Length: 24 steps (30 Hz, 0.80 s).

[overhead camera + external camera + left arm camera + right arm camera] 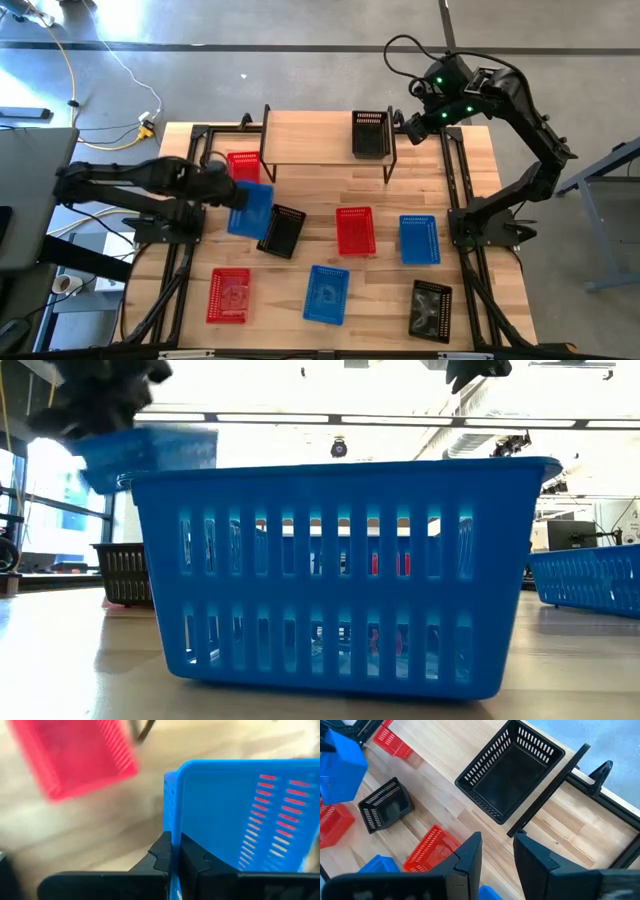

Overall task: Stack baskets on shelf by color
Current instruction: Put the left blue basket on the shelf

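Observation:
My left gripper [232, 195] is shut on a blue basket [252, 210] and holds it above the table's left part, in front of the shelf [320, 140]. A black basket [370, 133] stands on the shelf's right end. My right gripper [497, 851] hovers open above that end and touches nothing. On the table lie a red basket [243, 165] left of the shelf, a black one [283, 230], a red one [355, 230] and a blue one [418, 240]. My left gripper pinches one side wall of the blue basket at its rim [173, 837], close to a corner, with one finger [161, 857] on either face of the wall. The fingers come slanting down from the table's left. The basket hangs tilted, clear of the table [150, 455].
Near the front edge lie a red basket [229, 296], a blue basket [326, 294] and a black basket [431, 310]. The front blue one fills the low view [330, 570]. The shelf's left and middle show bare wood [305, 138].

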### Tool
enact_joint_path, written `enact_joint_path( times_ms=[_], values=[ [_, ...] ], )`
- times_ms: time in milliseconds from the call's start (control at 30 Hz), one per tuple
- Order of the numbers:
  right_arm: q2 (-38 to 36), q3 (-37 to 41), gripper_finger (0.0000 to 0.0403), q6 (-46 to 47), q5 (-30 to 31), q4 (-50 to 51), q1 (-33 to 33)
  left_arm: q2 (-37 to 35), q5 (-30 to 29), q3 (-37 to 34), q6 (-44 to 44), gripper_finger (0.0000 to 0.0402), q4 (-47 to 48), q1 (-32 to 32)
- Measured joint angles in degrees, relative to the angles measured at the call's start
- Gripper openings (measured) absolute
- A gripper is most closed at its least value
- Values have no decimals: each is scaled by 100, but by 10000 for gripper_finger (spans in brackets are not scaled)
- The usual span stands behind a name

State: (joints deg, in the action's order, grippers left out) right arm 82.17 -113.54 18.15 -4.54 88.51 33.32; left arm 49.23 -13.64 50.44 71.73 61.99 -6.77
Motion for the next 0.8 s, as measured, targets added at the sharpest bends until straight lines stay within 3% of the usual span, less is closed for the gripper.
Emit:
enact_joint_path(
  times_ms=[267, 633, 800],
  values=[
    [0, 0, 98, 207, 103, 0, -1, 102, -672, 614, -1107, 1, -814, -581],
    [0, 0, 98, 448, 555, 0, -2, 524, -558, 1330, -3038, 1, -1777, -1837],
    [0, 0, 98, 438, 555, -1, -1, 947, -110, 1684, -3664, 1, -2142, -2496]
  ],
)
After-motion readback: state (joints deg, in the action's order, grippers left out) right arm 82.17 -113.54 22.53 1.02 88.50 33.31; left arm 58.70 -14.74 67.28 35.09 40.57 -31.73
